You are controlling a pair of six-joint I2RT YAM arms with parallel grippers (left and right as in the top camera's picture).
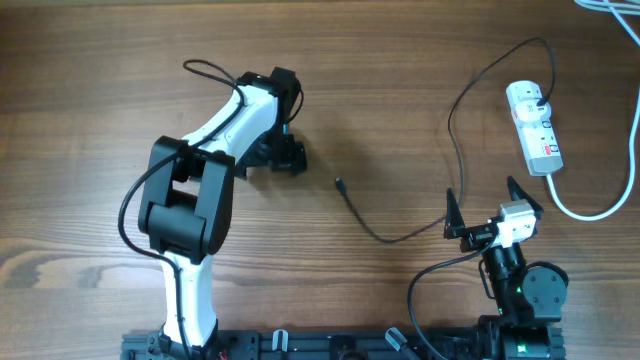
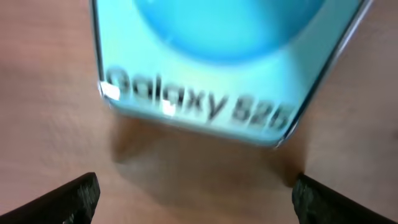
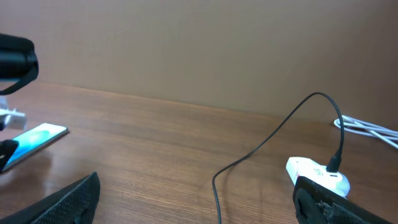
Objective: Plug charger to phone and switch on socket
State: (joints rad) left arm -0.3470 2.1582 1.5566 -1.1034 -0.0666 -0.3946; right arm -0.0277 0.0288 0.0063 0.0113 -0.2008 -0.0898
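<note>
Near edge, R side: right gripper (image 1: 485, 200) sits low on a folded arm, black fingers spread wide, holding nothing. Just beyond it the charger (image 1: 395, 240), a thin black cable, sags in a loop mid-counter, plug tip loose on the wood-grain table (image 1: 400, 60). Left arm stretched fwd, centre-left, wrist tipped down; left gripper (image 2: 196, 196) wide, w/ the phone (image 2: 199, 62) box (light blue, Galaxy S25) flat just ahead, untouched. Cable's other end runs to the socket (image 1: 533, 130), a glossy white oblong near far-R corner, thick white cord (image 1: 600, 212) curling beside it
</note>
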